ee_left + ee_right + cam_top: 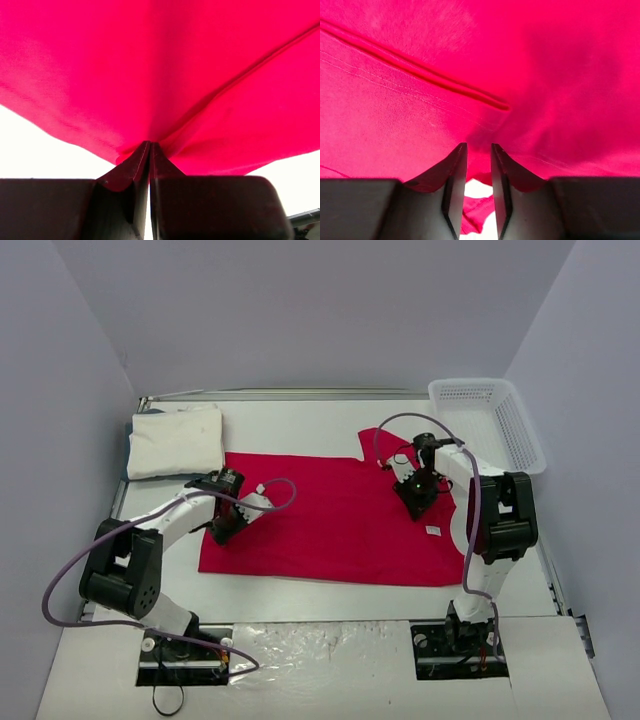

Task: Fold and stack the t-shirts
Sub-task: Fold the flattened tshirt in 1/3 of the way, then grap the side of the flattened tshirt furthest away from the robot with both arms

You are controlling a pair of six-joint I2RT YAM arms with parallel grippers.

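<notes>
The red t-shirt [340,525] lies spread flat across the middle of the table. The white t-shirt [177,442] sits folded as a rectangle at the back left. My left gripper [220,531] is at the red shirt's left edge. In the left wrist view it [150,144] is shut, pinching the red cloth [165,65], which rises in a tent from the tips. My right gripper [413,502] is on the shirt's right part near the sleeve. In the right wrist view its jaws [479,146] stand narrowly apart with nothing held between them.
A white mesh basket [490,418] stands at the back right corner. The white table surface [300,425] shows around the shirt. A small white tag [433,531] lies on the red cloth near the right arm. Purple cables loop from both arms.
</notes>
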